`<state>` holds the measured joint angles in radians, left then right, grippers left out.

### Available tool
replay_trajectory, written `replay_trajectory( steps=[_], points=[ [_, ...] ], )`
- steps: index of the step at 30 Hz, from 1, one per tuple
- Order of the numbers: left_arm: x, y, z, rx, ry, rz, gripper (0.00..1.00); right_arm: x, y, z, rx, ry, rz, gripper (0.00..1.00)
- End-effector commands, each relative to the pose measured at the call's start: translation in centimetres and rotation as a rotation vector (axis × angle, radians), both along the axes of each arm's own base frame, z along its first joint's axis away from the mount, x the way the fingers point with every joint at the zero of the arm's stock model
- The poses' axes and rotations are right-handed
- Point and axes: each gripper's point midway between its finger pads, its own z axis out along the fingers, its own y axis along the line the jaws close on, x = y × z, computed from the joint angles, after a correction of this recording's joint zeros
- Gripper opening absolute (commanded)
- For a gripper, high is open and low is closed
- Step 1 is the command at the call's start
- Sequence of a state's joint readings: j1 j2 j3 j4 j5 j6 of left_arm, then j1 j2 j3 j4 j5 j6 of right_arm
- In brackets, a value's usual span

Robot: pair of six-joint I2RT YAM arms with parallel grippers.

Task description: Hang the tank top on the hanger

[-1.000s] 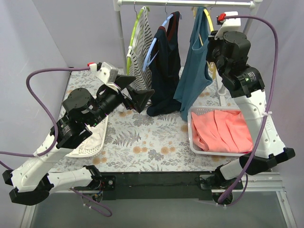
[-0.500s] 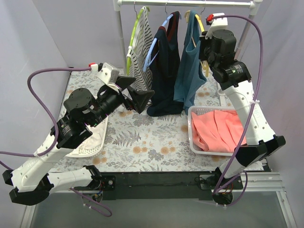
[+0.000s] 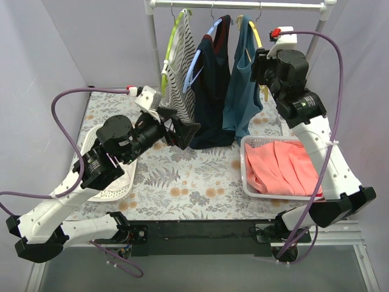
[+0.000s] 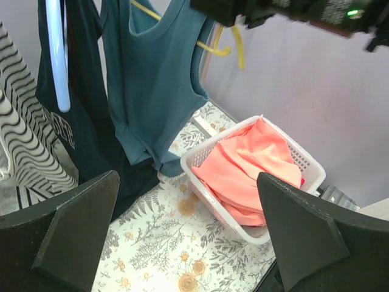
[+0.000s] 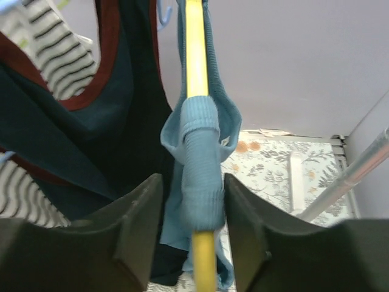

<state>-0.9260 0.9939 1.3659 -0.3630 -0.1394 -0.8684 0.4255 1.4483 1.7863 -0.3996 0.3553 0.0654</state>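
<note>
The teal-blue tank top [image 3: 242, 91] hangs on the yellow hanger [image 3: 256, 30], whose hook is up at the rail. My right gripper [image 3: 258, 63] is at the hanger's right arm. In the right wrist view its jaws [image 5: 193, 213] stand narrowly open on either side of the tank top's strap [image 5: 200, 152], which is wrapped around the yellow hanger [image 5: 194, 48]. The right finger almost touches the strap and the left finger stands a little apart. My left gripper [image 3: 182, 131] is wide open and empty above the table [image 4: 194, 243]. The tank top [image 4: 152, 85] and hanger [image 4: 216, 48] also show in the left wrist view.
The clothes rail [image 3: 237, 5] also carries a striped top [image 3: 179, 67] on a lime hanger and a navy garment [image 3: 209, 85] on a light blue hanger. A white basket [image 3: 246, 170] of coral clothes stands at the right. Another white basket [image 3: 115, 185] lies at the left.
My right arm carried the hanger and tank top left, then shifted slightly back right. My left arm moved a little right and lower, still open.
</note>
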Motion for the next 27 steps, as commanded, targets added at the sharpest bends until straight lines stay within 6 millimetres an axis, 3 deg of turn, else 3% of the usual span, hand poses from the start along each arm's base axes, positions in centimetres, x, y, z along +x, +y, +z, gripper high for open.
replay_trajectory(
  steps=[1, 4, 7, 10, 11, 12, 13, 14, 15, 16, 17, 18, 19, 21, 22, 25, 27],
  points=[
    [0.7, 0.2, -2.9, 0.019, 0.109, 0.054, 0.98, -2.9, -0.3, 3.7, 0.102, -0.111, 0.047, 0.61],
    [1.1, 0.0, -5.1, 0.030, 0.177, 0.077, 0.98, -5.4, -0.4, 4.1, 0.148, -0.123, 0.088, 0.67],
    [1.3, 0.0, -7.3, 0.032, 0.247, 0.108, 0.98, -8.1, -0.6, 2.3, 0.184, -0.096, 0.133, 0.69],
    [1.4, 0.5, -9.7, 0.040, 0.295, 0.142, 0.98, -11.2, -1.0, -1.1, 0.216, -0.054, 0.166, 0.70],
    [1.3, 0.6, -10.1, 0.024, 0.317, 0.152, 0.98, -13.1, -1.7, -1.2, 0.239, -0.073, 0.173, 0.70],
    [1.3, 0.6, -11.4, 0.032, 0.335, 0.156, 0.98, -13.4, -1.6, -4.6, 0.242, -0.012, 0.172, 0.70],
    [1.1, 0.7, -11.8, 0.027, 0.345, 0.157, 0.98, -14.3, -1.3, -6.2, 0.272, 0.019, 0.198, 0.70],
    [0.9, 0.8, -12.2, 0.010, 0.365, 0.161, 0.98, -16.4, -1.8, -6.0, 0.300, -0.016, 0.217, 0.70],
    [0.9, 0.9, -12.6, 0.008, 0.378, 0.166, 0.98, -16.7, -1.7, -10.1, 0.297, 0.049, 0.214, 0.70],
    [0.8, 1.0, -13.8, 0.021, 0.401, 0.175, 0.98, -17.5, -1.8, -11.2, 0.329, 0.061, 0.218, 0.70],
    [0.7, 1.2, -14.0, 0.011, 0.411, 0.180, 0.98, -19.0, -2.2, -11.0, 0.357, 0.015, 0.236, 0.70],
    [0.6, 1.3, -14.5, -0.004, 0.435, 0.192, 0.98, -19.4, -2.1, -12.1, 0.372, 0.012, 0.252, 0.70],
    [0.6, 1.5, -15.9, 0.005, 0.460, 0.207, 0.98, -19.6, -1.7, -14.9, 0.376, 0.056, 0.263, 0.70],
    [0.4, 1.7, -16.5, -0.016, 0.472, 0.214, 0.98, -20.7, -1.7, -16.0, 0.410, 0.055, 0.279, 0.70],
    [0.4, 1.9, -17.6, -0.004, 0.485, 0.225, 0.98, -20.8, -1.6, -17.4, 0.406, 0.083, 0.284, 0.70],
    [0.5, 2.3, -18.5, -0.014, 0.499, 0.254, 0.98, -21.2, -1.7, -19.9, 0.384, 0.142, 0.276, 0.70],
    [0.5, 2.4, -19.3, -0.007, 0.511, 0.258, 0.98, -21.3, -1.7, -20.8, 0.376, 0.164, 0.273, 0.70]
  ],
)
